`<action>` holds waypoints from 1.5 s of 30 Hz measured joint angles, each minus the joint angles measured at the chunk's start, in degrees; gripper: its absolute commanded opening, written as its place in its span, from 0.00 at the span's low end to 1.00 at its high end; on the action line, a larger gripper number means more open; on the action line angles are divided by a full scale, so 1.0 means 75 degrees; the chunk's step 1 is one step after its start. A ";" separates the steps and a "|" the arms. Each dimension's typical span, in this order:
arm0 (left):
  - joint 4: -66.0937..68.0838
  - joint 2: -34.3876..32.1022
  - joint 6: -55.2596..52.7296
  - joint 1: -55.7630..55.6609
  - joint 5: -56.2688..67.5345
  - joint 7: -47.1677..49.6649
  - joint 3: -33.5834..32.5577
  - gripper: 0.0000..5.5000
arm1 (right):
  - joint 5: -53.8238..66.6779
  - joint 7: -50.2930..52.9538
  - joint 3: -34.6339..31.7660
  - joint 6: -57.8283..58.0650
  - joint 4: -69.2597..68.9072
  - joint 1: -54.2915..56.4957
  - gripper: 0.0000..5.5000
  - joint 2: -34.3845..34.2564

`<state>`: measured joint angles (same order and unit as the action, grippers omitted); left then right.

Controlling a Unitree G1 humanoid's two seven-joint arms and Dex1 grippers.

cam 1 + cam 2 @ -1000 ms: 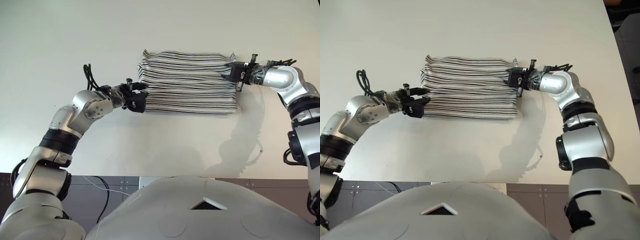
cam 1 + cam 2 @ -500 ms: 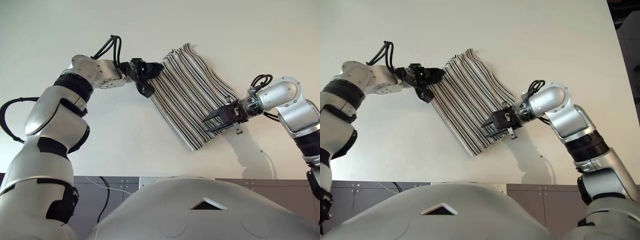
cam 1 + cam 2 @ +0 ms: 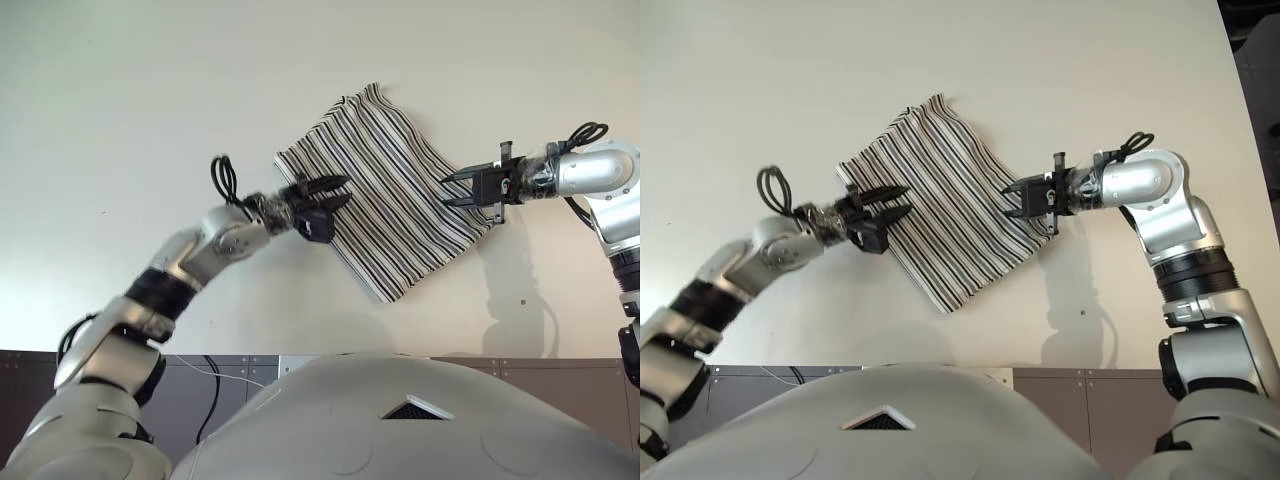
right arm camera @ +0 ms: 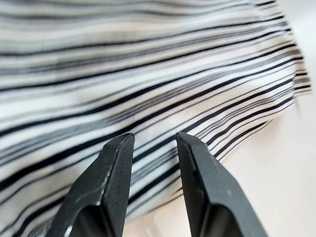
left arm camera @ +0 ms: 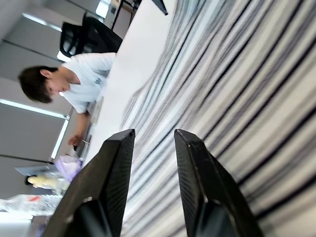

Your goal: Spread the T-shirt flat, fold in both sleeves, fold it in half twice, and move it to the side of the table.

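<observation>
Folding progress, eye views: T-shirt [image 3: 385, 205] lies folded compact, skewed, on the table [image 3: 120, 120]; the sideways move seems pending.
Left wrist view: left gripper [image 5: 154, 136] parted, empty, over stripes.
Right wrist view: right gripper [image 4: 154, 137] parted, empty, at its edge.

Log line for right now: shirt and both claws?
T-shirt: folded, lying askew on table | left claw: open, at shirt's left edge | right claw: open, at shirt's right edge

The T-shirt [image 3: 385, 200] is soft striped cloth; the table [image 3: 150, 100] looks smooth and matt, perhaps laminate.
</observation>
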<state>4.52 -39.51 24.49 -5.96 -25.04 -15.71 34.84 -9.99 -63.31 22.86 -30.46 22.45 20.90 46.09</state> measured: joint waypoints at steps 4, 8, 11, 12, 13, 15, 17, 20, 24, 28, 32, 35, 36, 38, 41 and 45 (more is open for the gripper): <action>-0.0667 0.0179 -0.1214 0.0216 -0.0388 -0.0812 -0.0118 0.27 | -0.0465 0.0304 0.0156 -0.1329 0.0389 -0.0027 0.28 0.0266; -0.0081 -0.0210 -0.0444 -0.0313 -0.0740 -0.1068 -0.0172 0.27 | 0.0237 -0.0197 0.0320 -0.0941 -0.0496 -0.0594 0.28 0.0315; 0.1095 -0.0563 0.0745 -0.1142 -0.0887 -0.1150 -0.0163 0.27 | 0.0752 -0.0513 0.0520 -0.0016 -0.1393 -0.0907 0.28 0.0056; 0.1733 -0.0638 0.1274 -0.1598 -0.1021 -0.1130 -0.0115 0.27 | 0.0851 -0.0592 0.0663 0.0422 -0.1759 -0.0949 0.28 -0.0177; 0.2231 -0.0696 0.1637 -0.1940 -0.1095 -0.1114 -0.0084 0.27 | 0.0922 -0.0637 0.0733 0.0733 -0.1974 -0.0973 0.28 -0.0359; 0.3353 -0.0741 0.2318 -0.2684 -0.1415 -0.0984 0.0018 0.27 | 0.0963 -0.0615 0.0800 0.1362 -0.2268 -0.0969 0.28 -0.0749; 0.4161 -0.0771 0.2848 -0.3079 -0.1704 -0.0565 0.0014 0.27 | 0.1220 -0.0507 0.0706 0.1919 -0.2506 -0.0949 0.28 -0.1051; 0.3727 -0.1325 0.3664 -0.2639 -0.0798 -0.0501 -0.0644 0.27 | 0.1868 -0.0373 -0.0122 0.2236 -0.3119 -0.0987 0.28 -0.0854; 0.1696 -0.2178 0.3567 -0.1169 0.0861 -0.0883 -0.1627 0.27 | 0.2300 -0.0280 -0.1228 0.2333 -0.4051 -0.2118 0.28 0.0110; 0.1380 -0.2913 0.3408 0.0144 0.0569 -0.0985 -0.2220 0.27 | 0.2243 -0.0011 -0.1693 0.2170 -0.4607 -0.3308 0.28 0.0388; 0.1717 -0.2810 0.3560 0.1192 -0.0567 -0.0340 -0.2164 0.27 | 0.2057 0.0316 -0.1895 0.2186 -0.4705 -0.3573 0.28 0.0449; 0.1759 -0.2468 0.3621 0.1268 -0.1220 0.0343 -0.2107 0.27 | 0.1861 0.0360 -0.1753 0.2071 -0.4495 -0.3400 0.28 0.0418; 0.1770 -0.2430 0.3634 0.1254 -0.1353 0.0515 -0.2083 0.27 | 0.1805 0.0357 -0.1729 0.2020 -0.4424 -0.3360 0.28 0.0418; 0.1755 -0.2436 0.3709 0.1243 -0.1561 0.0700 -0.2062 0.27 | 0.1796 0.0358 -0.1717 0.1970 -0.4410 -0.3301 0.28 0.0418; 0.1228 -0.2454 0.3993 0.1615 -0.1492 0.0678 -0.1957 0.27 | 0.1774 0.0403 -0.1711 0.1919 -0.4424 -0.3324 0.28 0.0419; 0.0478 -0.2579 0.4084 0.2352 -0.1029 0.0400 -0.1907 0.27 | 0.1653 0.0525 -0.1733 0.1862 -0.4467 -0.3562 0.28 0.0423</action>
<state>8.11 -58.85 55.12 11.68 -32.76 -12.71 20.54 2.41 -59.37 9.86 -16.50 -11.05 -5.81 49.26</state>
